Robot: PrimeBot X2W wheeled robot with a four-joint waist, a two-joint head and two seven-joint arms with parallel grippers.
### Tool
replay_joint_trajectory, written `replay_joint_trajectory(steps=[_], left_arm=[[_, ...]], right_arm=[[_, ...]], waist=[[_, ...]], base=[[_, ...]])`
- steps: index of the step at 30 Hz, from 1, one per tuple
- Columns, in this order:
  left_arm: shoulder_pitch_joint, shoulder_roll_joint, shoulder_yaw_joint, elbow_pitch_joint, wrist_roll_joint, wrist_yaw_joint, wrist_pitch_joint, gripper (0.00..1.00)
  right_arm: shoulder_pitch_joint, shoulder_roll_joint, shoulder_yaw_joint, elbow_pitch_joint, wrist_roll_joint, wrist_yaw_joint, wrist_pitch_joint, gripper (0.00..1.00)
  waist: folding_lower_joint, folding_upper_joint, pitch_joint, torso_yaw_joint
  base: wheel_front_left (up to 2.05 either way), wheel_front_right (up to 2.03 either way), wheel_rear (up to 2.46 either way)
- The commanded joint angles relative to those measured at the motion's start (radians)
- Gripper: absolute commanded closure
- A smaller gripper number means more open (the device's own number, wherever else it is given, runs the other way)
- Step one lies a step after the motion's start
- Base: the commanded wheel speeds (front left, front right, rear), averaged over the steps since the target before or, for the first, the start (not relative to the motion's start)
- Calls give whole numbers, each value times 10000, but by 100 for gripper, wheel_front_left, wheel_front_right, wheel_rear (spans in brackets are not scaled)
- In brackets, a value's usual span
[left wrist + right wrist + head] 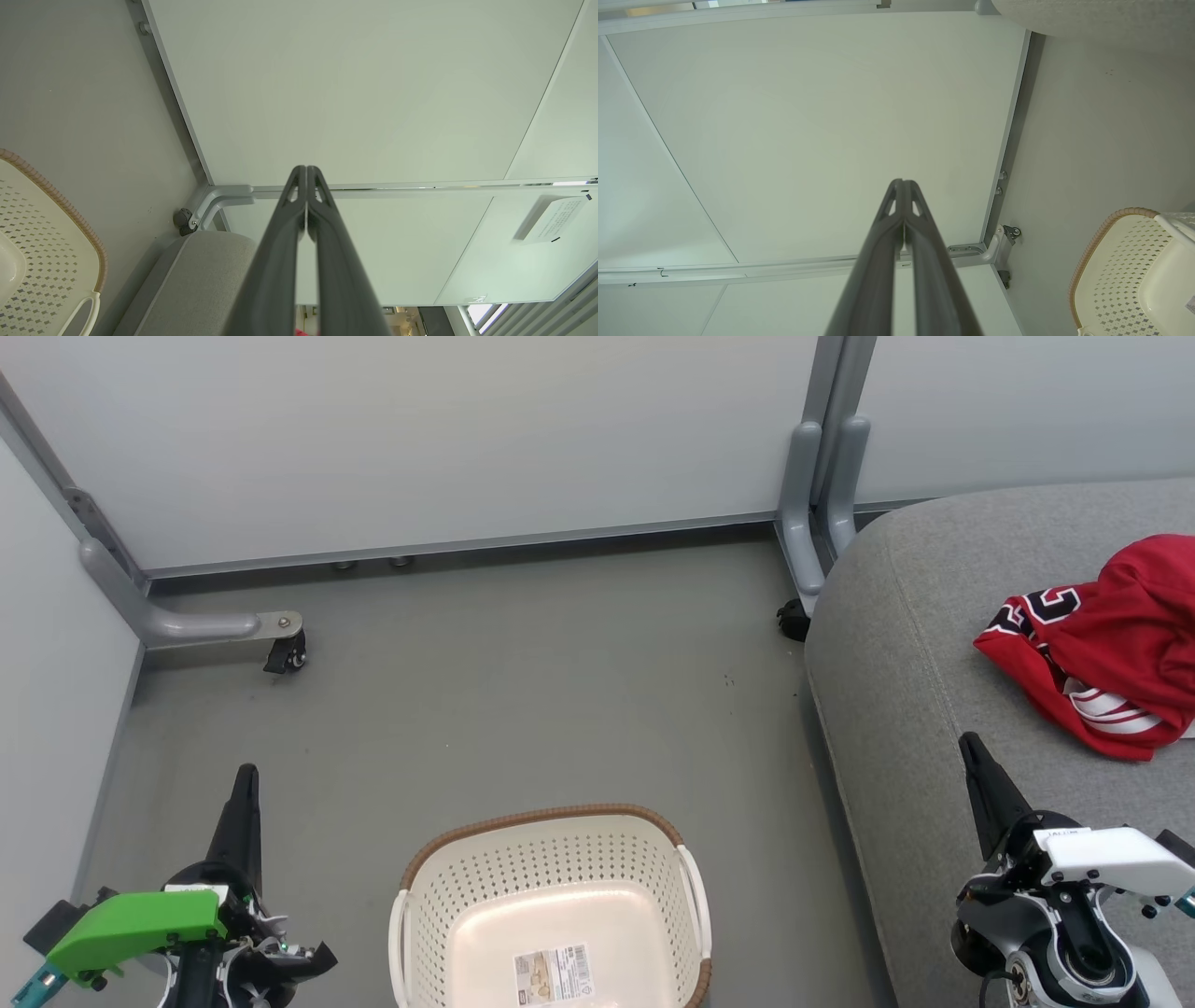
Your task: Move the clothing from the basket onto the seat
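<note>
Red jersey clothing (1111,644) with white trim lies crumpled on the light-grey seat (934,644) at the right. The cream perforated basket (551,859) with a brown rim stands on the floor at bottom centre, with nothing in it but a label on its bottom; its rim also shows as the basket (56,242) and the basket (1115,261). My left gripper (246,777) is shut, left of the basket, its fingers (306,170) pressed together. My right gripper (967,742) is shut over the seat's front part, fingers (901,183) touching.
White partition panels (467,429) close off the back and left. Their grey feet with castors (285,653) and posts (822,504) stand on the grey floor (523,691). The seat's rounded corner sits close to the right post.
</note>
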Motion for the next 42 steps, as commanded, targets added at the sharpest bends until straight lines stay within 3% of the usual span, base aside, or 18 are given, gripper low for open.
replay_joint_trajectory(steps=[1, 42], left_arm=[[-125, 22, 8, 9, 51, -54, 25, 100], [-125, 22, 7, 8, 51, -54, 26, 100]], right_arm=[[-64, -12, 0, 16, -34, 4, 23, 100], [-64, -12, 1, 16, -33, 4, 21, 100]], waist=[[0, 0, 0, 0], [0, 0, 0, 0]], base=[[0, 0, 0], [0, 0, 0]])
